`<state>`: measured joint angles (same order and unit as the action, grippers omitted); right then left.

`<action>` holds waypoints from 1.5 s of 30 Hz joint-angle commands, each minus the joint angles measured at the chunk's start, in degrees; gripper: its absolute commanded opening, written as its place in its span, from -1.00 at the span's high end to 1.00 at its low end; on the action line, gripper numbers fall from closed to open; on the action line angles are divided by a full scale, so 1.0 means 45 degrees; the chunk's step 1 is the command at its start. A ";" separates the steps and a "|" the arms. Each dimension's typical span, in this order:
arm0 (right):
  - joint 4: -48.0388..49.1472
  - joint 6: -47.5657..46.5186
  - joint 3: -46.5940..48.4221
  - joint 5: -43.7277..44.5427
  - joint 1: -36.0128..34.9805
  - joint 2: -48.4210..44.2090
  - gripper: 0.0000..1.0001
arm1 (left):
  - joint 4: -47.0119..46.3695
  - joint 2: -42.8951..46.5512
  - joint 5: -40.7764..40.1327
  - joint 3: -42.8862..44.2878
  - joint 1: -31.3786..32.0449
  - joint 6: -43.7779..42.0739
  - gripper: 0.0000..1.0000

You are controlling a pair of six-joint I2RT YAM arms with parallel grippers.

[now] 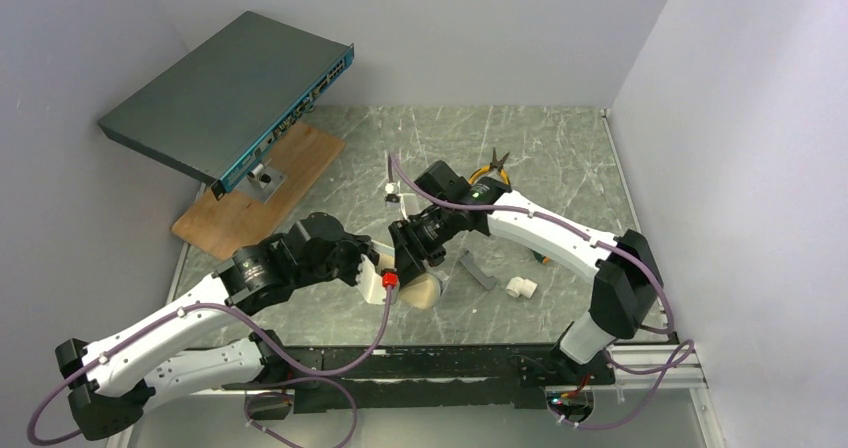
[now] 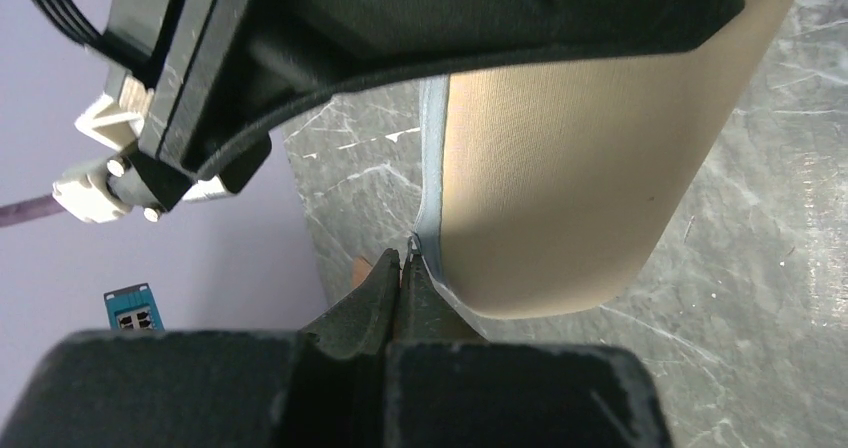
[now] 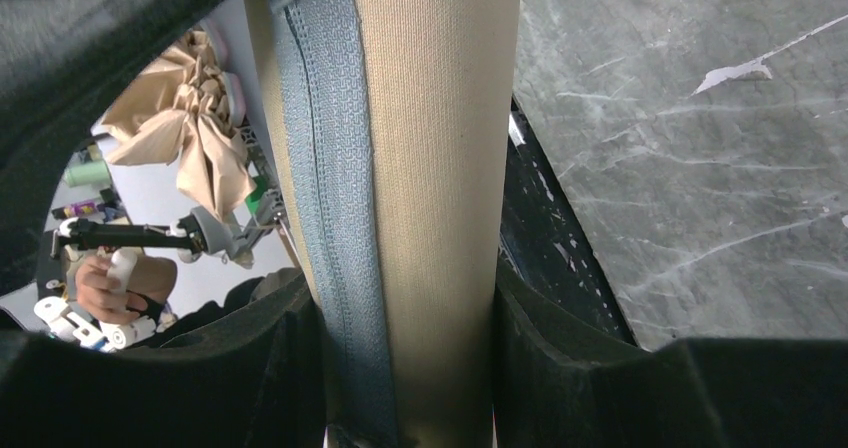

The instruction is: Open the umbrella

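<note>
Right gripper jaws clamp beige oblong fabric case with grey-blue zip, over grey marbled worktop. Left gripper jaws pressed together at zip end. Umbrella hidden; cannot tell where.

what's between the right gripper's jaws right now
The beige zippered case, clamped between the right gripper's jaws with its grey zipper facing the camera; the right wrist view shows it.

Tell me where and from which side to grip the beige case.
Probably across the narrow middle of the case, a finger on each long side, coming square to its length and leaving the zipper uncovered: the sides run straight and parallel.
</note>
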<state>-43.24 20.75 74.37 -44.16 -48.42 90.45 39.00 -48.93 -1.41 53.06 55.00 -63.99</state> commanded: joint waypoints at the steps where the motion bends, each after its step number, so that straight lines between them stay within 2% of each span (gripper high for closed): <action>1: -0.1140 0.0302 0.0773 0.0289 -0.0252 0.0678 1.00 | -0.2464 0.0078 0.0509 0.0988 0.0300 -0.0222 1.00; 26: -0.0680 0.0712 0.2321 0.0356 -0.0275 0.2169 1.00 | -0.2801 0.0383 0.1254 0.0660 0.0984 0.0780 1.00; 29: -0.0590 0.0796 0.2423 0.0385 -0.0277 0.2249 1.00 | -0.2932 0.0321 0.1012 0.0605 0.1053 0.0816 1.00; 35: -0.0483 0.0995 0.2154 0.0859 -0.0240 0.2018 1.00 | -0.5118 0.1021 -0.0720 0.0293 0.1118 0.2206 0.98; 36: -0.0390 0.1069 0.2012 0.0894 -0.0236 0.1951 1.00 | -0.5275 0.1218 -0.0712 0.0211 0.1117 0.2742 0.84; 39: -0.0261 0.1276 0.1767 0.0981 -0.0107 0.1745 1.00 | -0.5580 0.2071 -0.0398 -0.0350 0.1127 0.3533 0.14; 40: -0.0203 0.1359 0.1696 0.0997 -0.0080 0.1663 1.00 | -0.5667 0.2316 -0.0467 -0.0539 0.1135 0.3853 0.00; 45: 0.0217 0.1815 0.1511 0.1380 0.0054 0.1305 1.00 | -0.5728 0.3266 -0.1432 -0.0888 0.1160 0.6919 -0.26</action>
<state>-45.78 25.76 80.99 -38.37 -48.84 100.51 16.80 -36.53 -4.14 50.28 59.94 -46.37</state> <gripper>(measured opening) 0.506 0.590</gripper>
